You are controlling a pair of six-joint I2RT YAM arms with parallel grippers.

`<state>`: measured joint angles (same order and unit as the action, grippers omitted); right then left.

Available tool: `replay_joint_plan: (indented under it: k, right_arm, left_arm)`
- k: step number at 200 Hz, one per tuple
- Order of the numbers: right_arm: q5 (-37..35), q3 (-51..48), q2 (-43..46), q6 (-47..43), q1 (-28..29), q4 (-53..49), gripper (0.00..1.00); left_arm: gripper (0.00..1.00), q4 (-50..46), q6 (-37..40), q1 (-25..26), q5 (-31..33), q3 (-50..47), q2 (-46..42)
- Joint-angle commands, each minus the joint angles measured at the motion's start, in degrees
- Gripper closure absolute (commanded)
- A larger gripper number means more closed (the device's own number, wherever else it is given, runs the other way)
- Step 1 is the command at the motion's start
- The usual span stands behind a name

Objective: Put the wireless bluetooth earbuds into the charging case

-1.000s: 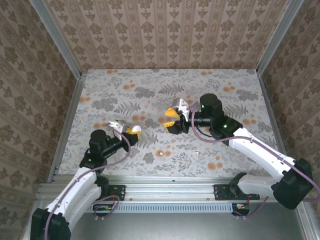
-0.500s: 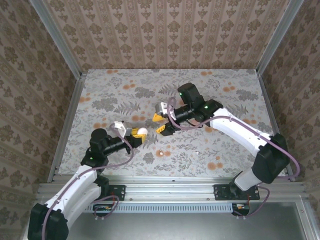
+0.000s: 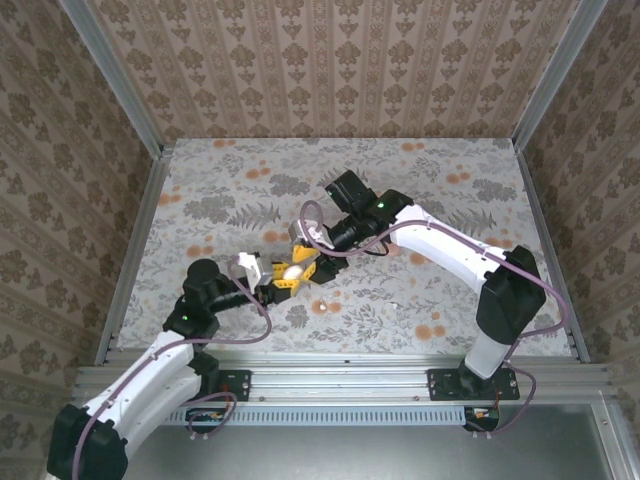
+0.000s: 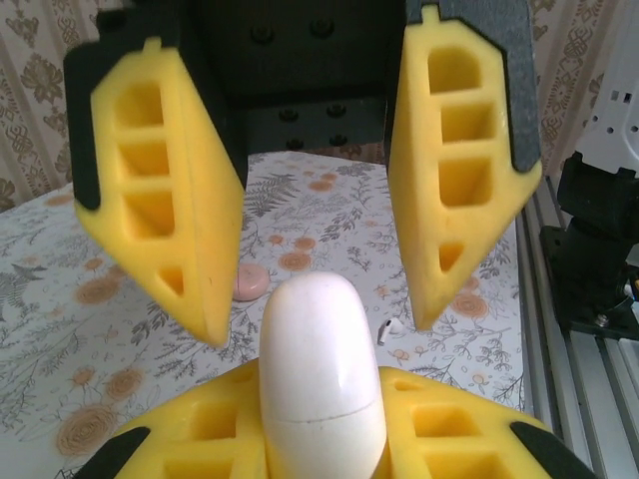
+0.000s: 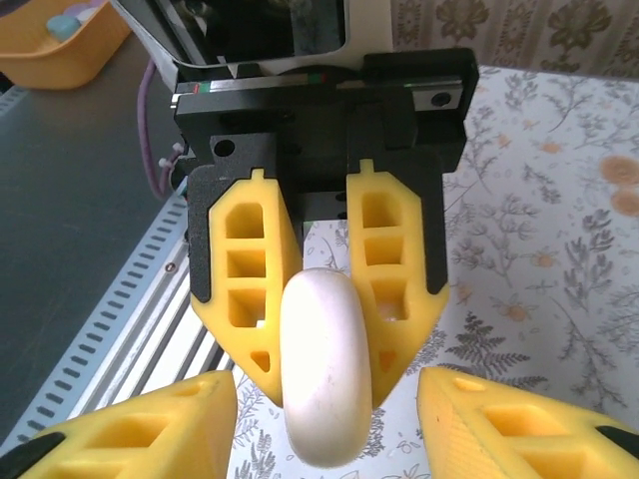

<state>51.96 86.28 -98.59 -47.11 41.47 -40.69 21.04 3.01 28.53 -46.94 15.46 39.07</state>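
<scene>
At the near middle of the table, the left gripper point(image 3: 281, 276) has its yellow fingers clamped on the lower half of the charging case point(image 4: 321, 359). The case is a smooth white oval capsule with a fine seam across it, held clear of the cloth with its rounded end pointing away from the wrist. The right gripper point(image 3: 303, 265) faces it head-on. Its two fingers stand apart, one on each side of the case's free end, with a gap showing on both sides and no contact. Nothing lies between the two grippers but the case itself.

Behind the grippers in the left wrist view, a small white earbud point(image 4: 392, 329) lies loose on the cloth. A little farther off and to its left lies a flat salmon-pink disc point(image 4: 250, 282), well apart from both grippers.

The table point(image 3: 230, 180) is covered in a pale cloth printed with grey leaves and orange flower spots. An aluminium rail point(image 3: 340, 385) runs along its near edge. Brown patterned wallpaper point(image 3: 330, 60) closes in the back and both sides. In the right wrist view, a yellow tub point(image 5: 50, 40) sits beyond the rail.

The left arm reaches low from its base, forward and to the right. The right arm rises from its base, bends at the elbow near the right side and stretches leftward across the table, its wrist turned back toward the near edge.
</scene>
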Motion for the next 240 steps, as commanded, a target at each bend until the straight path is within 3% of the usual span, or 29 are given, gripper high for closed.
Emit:
replay_joint_plan:
  k: [1, 25, 56, 78, 104, 125, 167, 240]
  right_arm:
    - [2.35, 2.72, -1.68, -3.59, 0.84, -5.6, 0.52]
    - [2.65, 3.27, -2.31, -4.37, 0.88, -6.22, 0.64]
    - [1.81, 3.66, -1.84, -5.23, 0.89, -6.78, 0.9]
    - [0.25, 3.19, -0.93, -5.27, 0.82, -6.08, 0.93]
    - [-3.9, 3.2, 0.46, -5.46, 0.68, -6.57, 0.93]
    - [-8.45, 3.37, 1.38, -6.04, 0.69, -7.56, 0.93]
    - [-14.4, 6.03, 1.14, -8.43, 0.82, -13.04, 0.93]
    - [-12.93, 8.1, 0.8, -9.51, 2.7, -14.06, 0.93]
  left_arm:
    - [1.0, 0.1, 2.36, 0.32, -0.7, 1.53, -1.16]
    - [1.0, 0.03, 2.44, 0.47, -0.69, 1.5, -1.71]
    - [1.0, 0.06, 2.38, 0.56, -0.04, 1.28, -2.15]
    - [0.99, -0.18, 2.37, 0.66, 0.82, 1.24, -2.59]
    - [0.7, -1.17, 3.16, 1.25, 2.86, 0.75, -3.66]
    - [0.6, -2.9, 4.48, 2.28, 4.35, 0.75, -3.92]
    - [0.58, -5.51, 6.64, 3.72, 5.08, 1.5, -3.14]
    - [0.59, -6.11, 6.87, 4.34, 5.05, 2.2, -1.18]
